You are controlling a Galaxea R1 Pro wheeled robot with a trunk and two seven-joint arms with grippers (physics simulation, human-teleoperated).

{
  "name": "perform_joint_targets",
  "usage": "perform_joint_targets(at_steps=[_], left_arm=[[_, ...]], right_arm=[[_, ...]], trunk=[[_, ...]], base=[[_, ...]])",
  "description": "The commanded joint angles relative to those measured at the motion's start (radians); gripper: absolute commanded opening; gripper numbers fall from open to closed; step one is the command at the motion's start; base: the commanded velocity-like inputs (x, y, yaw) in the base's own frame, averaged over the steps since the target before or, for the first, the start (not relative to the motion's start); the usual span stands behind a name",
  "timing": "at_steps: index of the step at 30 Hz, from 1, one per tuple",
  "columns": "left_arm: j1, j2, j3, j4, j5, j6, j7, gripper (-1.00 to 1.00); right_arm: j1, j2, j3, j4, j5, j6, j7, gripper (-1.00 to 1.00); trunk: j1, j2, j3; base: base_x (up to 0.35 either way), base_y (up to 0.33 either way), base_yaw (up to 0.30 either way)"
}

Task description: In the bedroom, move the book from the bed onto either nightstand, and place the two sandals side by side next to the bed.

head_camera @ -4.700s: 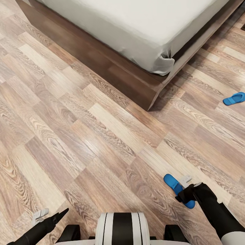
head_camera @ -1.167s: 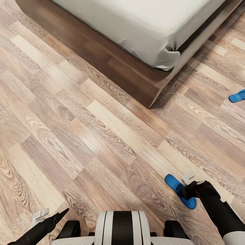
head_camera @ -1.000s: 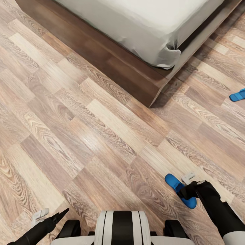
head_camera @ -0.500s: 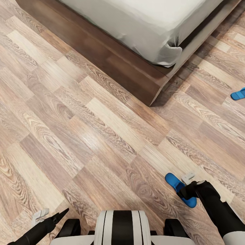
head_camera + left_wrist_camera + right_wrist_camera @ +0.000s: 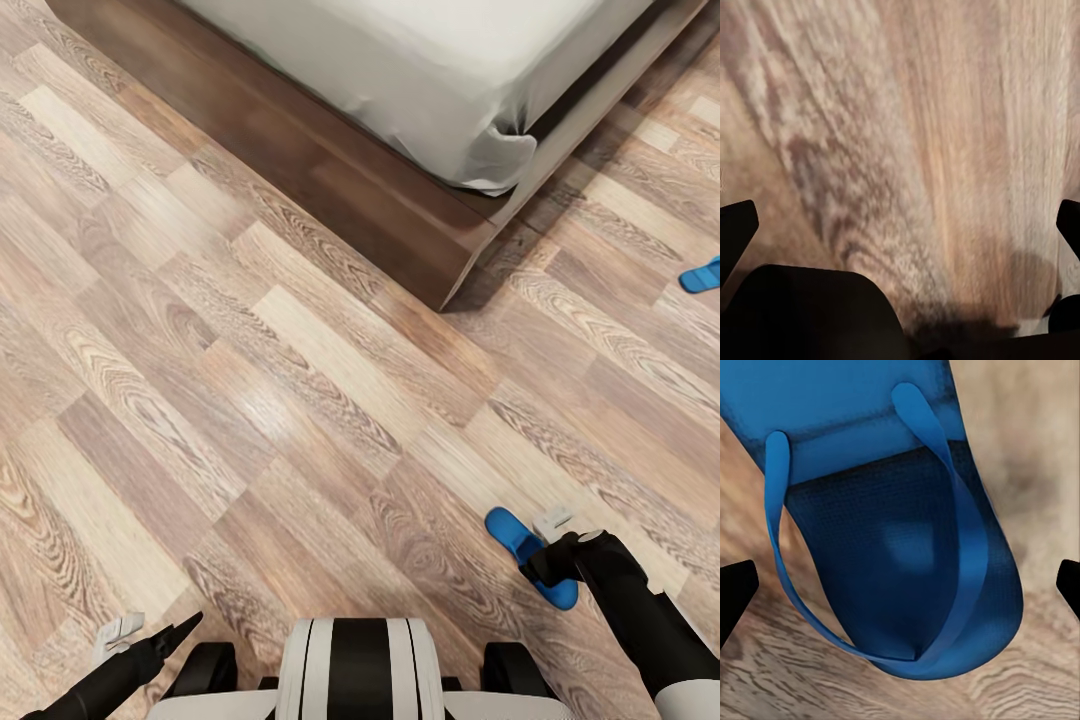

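One bright blue sandal (image 5: 515,540) lies on the wood-plank floor at the lower right. My right gripper (image 5: 548,548) hangs over its front half. In the right wrist view the sandal (image 5: 900,532) shows its straps, and the right gripper (image 5: 900,592) is open, its fingertips clear of the sole on both sides. The other blue sandal (image 5: 702,275) lies at the far right edge, beyond the bed's corner. The bed (image 5: 330,190), with its dark brown frame and off-white mattress (image 5: 420,70), crosses the top. My left gripper (image 5: 150,628) is open low over bare floor (image 5: 900,150). The book and the nightstands are out of view.
The bed frame's corner (image 5: 445,300) juts toward the middle of the floor. Wood planks run from it to my base (image 5: 360,670) at the bottom.
The whole picture has shifted a little, with the bed and the far sandal sliding up and right. Both arms and the near sandal keep their places in the view.
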Motion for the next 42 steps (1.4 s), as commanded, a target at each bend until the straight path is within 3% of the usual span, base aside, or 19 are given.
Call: perform_joint_targets(at_steps=[1,5,42], left_arm=[[0.000,0.000,0.001,0.000,0.008,0.009,-0.001,1.00],[0.000,0.000,0.001,0.000,0.008,0.009,-0.001,1.00],[0.000,0.000,0.001,0.000,0.008,0.009,-0.001,1.00]], right_arm=[[0.000,0.000,-0.001,-0.001,0.011,0.001,0.010,1.00],[0.000,0.000,-0.001,-0.001,0.011,0.001,0.010,1.00],[0.000,0.001,-0.001,-0.003,0.011,0.001,0.009,1.00]], trunk=[[0.000,0.000,-0.004],[0.002,-0.001,-0.020],[0.005,-0.003,-0.031]], base=[[0.000,0.000,0.000],[0.000,0.000,0.000],[0.000,0.000,0.000]])
